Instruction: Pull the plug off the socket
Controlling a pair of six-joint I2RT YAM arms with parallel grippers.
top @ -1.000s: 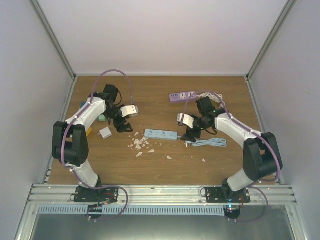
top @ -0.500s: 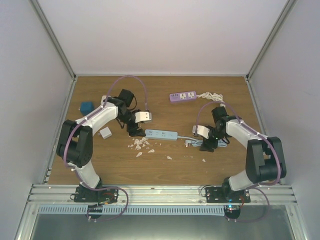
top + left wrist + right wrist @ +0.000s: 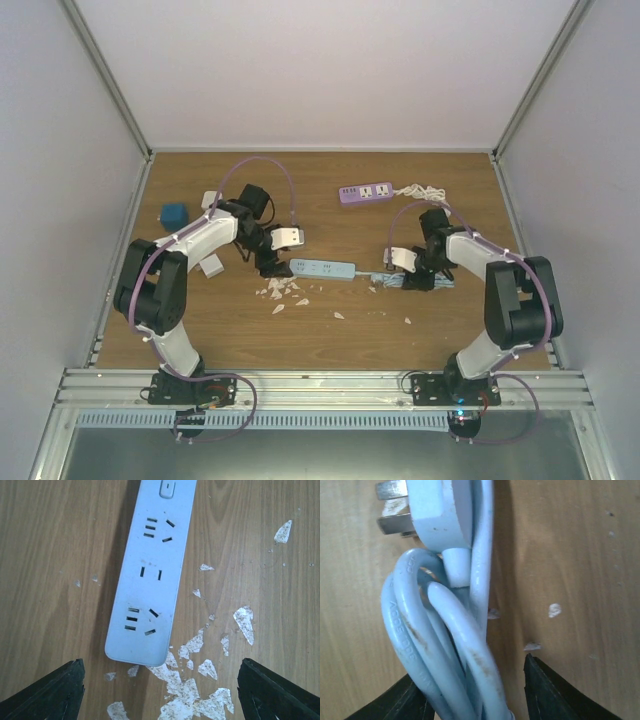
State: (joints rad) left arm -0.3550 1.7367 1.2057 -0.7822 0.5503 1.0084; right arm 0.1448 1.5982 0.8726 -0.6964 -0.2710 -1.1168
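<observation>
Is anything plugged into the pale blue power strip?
No: every slot on the strip shows open in the left wrist view, with nothing pushed in.

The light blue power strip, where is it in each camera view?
Top external: power strip near centre, lying crosswise.
Left wrist: power strip at centre, running to the top edge.
Right wrist: not in it; only a pale blue plug and coiled cable.
Shared landmark: white flakes scattered nearby.

Soft, even light falls from above, with no glare. In the left wrist view, the power strip ahead of the fingers is sharp, with a faint shadow along its left side. In the right wrist view, the cable between the fingers looks slightly blurred and casts a dark shadow rightward.
</observation>
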